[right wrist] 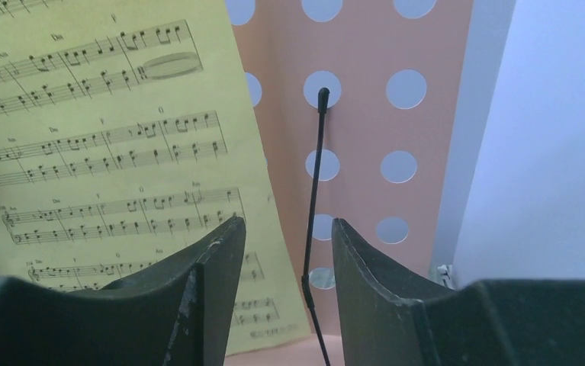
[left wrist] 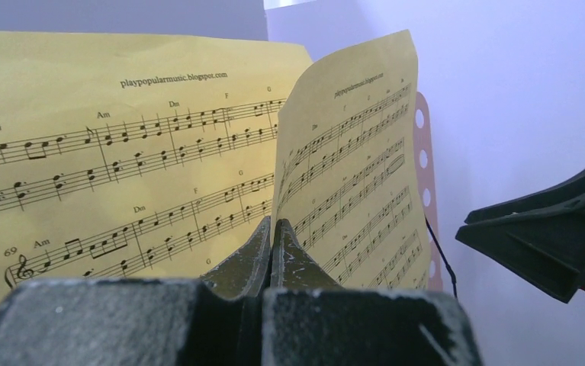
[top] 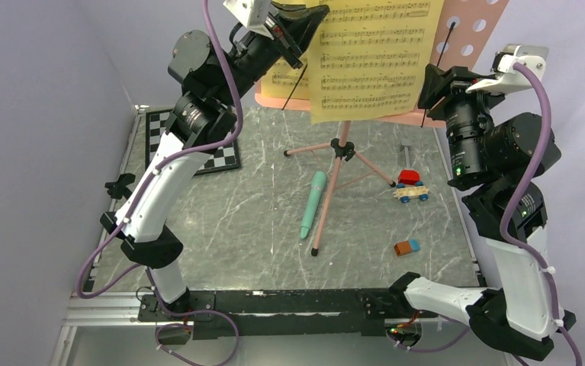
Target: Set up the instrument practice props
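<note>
Left gripper (left wrist: 272, 232) pinched shut on yellow page (left wrist: 350, 168) edge. Right gripper (right wrist: 287, 236) part open astride black wire (right wrist: 316, 175), gripping nothing.

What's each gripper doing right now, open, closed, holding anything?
Left gripper: shut on the edge of a yellow sheet-music page.
Right gripper: open, holding nothing; a thin black wire shows in the gap.

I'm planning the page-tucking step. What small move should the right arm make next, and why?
Probably close the right gripper on the thin black wire: it stands between its open jaws, before the pink stand. The left gripper pinches the curled yellow page, which could then slip behind the wire.
</note>
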`<state>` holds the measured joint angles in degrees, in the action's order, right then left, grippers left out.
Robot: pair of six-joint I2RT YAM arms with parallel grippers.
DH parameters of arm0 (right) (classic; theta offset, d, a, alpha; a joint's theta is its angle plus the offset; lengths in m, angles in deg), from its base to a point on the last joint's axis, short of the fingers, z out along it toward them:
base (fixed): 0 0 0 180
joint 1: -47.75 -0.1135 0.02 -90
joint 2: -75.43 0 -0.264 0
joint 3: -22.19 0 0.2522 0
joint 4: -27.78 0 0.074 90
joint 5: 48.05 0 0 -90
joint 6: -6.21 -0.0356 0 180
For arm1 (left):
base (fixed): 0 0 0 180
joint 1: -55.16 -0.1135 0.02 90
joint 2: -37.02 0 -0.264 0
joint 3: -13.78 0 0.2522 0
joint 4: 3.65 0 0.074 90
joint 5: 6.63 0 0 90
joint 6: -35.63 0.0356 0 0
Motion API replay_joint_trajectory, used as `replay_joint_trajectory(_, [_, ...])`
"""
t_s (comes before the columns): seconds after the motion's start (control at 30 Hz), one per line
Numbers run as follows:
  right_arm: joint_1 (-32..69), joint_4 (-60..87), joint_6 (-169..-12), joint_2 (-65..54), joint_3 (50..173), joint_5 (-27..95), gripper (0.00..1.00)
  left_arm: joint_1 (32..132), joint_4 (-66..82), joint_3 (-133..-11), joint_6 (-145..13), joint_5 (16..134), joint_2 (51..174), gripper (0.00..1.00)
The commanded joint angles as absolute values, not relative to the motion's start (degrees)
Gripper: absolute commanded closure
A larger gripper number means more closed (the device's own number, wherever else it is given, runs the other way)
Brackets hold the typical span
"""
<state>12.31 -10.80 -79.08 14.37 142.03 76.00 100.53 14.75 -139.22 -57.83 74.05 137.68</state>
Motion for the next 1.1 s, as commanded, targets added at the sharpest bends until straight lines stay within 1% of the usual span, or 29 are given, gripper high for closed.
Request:
replay_joint_trajectory(0.0, [12.6, -7.0, -76.1, 14.7, 141.1, 78.9, 0.51, 101.2, 10.6, -141.7, -55.1, 77.7, 137.3, 1.00])
replay_joint_trajectory(0.3, [15.8, -6.4, -75.7, 12.8, 140.5, 77.0, 0.51, 101.3, 10.6, -141.1, -51.9, 78.7, 137.0, 1.00])
replay_joint_trajectory(0.57, [22.3, -6.9, -78.6, 11.3, 139.6, 71.6, 0.52, 101.7, 10.6, -140.2, -51.5, 77.5, 136.9, 1.00])
replay_joint_trajectory(0.63, [23.8, -6.8, -79.5, 11.3, 139.1, 69.9, 0.53, 101.7, 10.5, -140.1, -51.5, 77.3, 137.0, 1.00])
replay_joint_trajectory(0.8, [25.3, -6.4, -80.2, 11.8, 138.1, 68.0, 0.67, 101.8, 10.5, -139.4, -51.4, 77.0, 137.3, 1.00])
replay_joint_trajectory(0.93, [25.9, -6.4, -81.1, 11.6, 137.7, 66.3, 0.82, 101.8, 10.5, -139.0, -51.2, 76.9, 137.4, 1.00])
replay_joint_trajectory(1.07, [26.1, -4.9, -81.5, 13.1, 136.3, 63.6, 0.88, 101.9, 10.6, -138.7, -50.7, 77.4, 137.3, 1.00])
